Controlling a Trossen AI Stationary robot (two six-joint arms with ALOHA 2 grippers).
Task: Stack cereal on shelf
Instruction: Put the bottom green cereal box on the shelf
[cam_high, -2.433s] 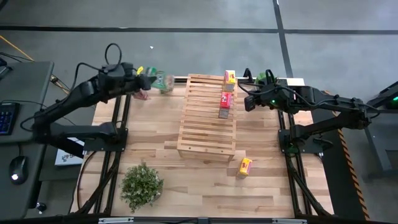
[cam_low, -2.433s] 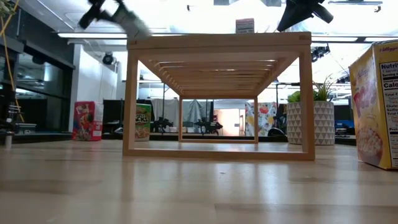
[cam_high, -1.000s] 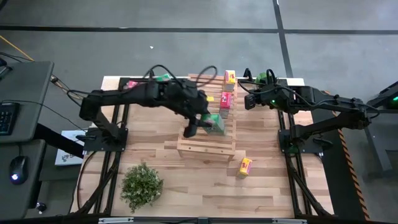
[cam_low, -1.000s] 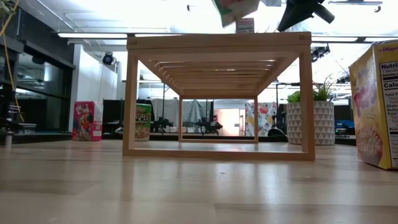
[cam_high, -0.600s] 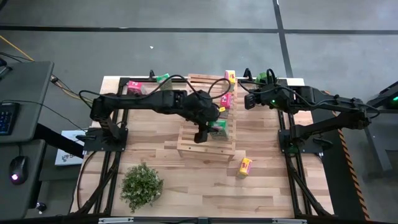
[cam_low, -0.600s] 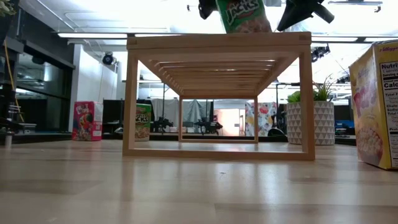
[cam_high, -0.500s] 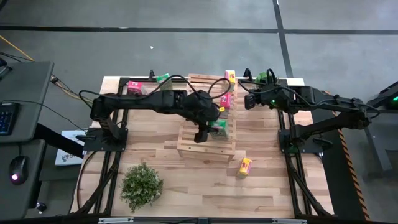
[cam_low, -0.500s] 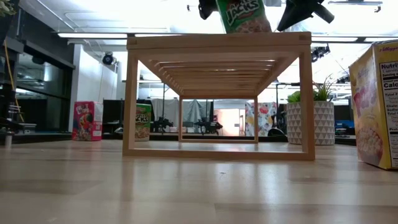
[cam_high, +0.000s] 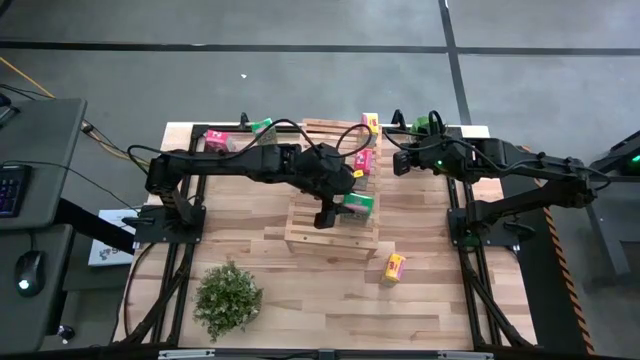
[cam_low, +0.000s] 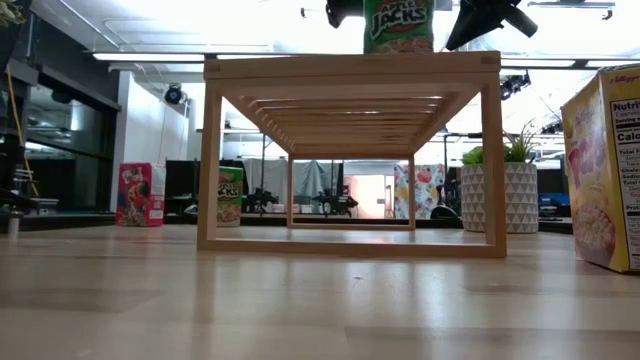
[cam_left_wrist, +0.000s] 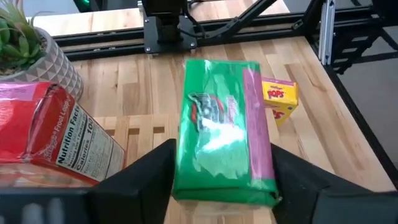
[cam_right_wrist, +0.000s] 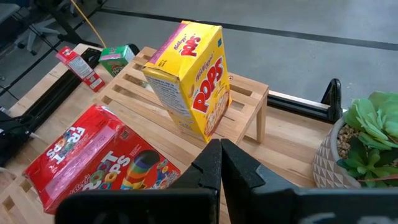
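Cereal is going onto the light-wood slatted shelf (cam_high: 333, 205) at mid-counter, and the box in hand is a green box (cam_high: 358, 205) that the left pincer (cam_high: 338, 207) has over the shelf's near right part, with a finger on either side of it; the fingers look slackened around it, but whether they grip it or have let go cannot be told. From counter height the green box (cam_low: 398, 25) stands square on the shelf's top rail, so the release looks under way. To finish the step well, the left pincer would open fully before it moves, then draw straight up and back toward the left, so that neither finger drags a corner of the box or tips it off the slats. It should also keep clear of the pink-red box (cam_high: 363, 163) lying just beyond on the shelf, and of the yellow box (cam_right_wrist: 188, 79) that stands at the shelf's far right corner. The right pincer (cam_right_wrist: 220, 163) waits closed and empty near that far right corner. Still to be shelved, by the look of it, are a yellow box (cam_high: 396, 267) on the counter (cam_high: 240, 225) near the shelf's near right corner and two boxes at the counter's far left.
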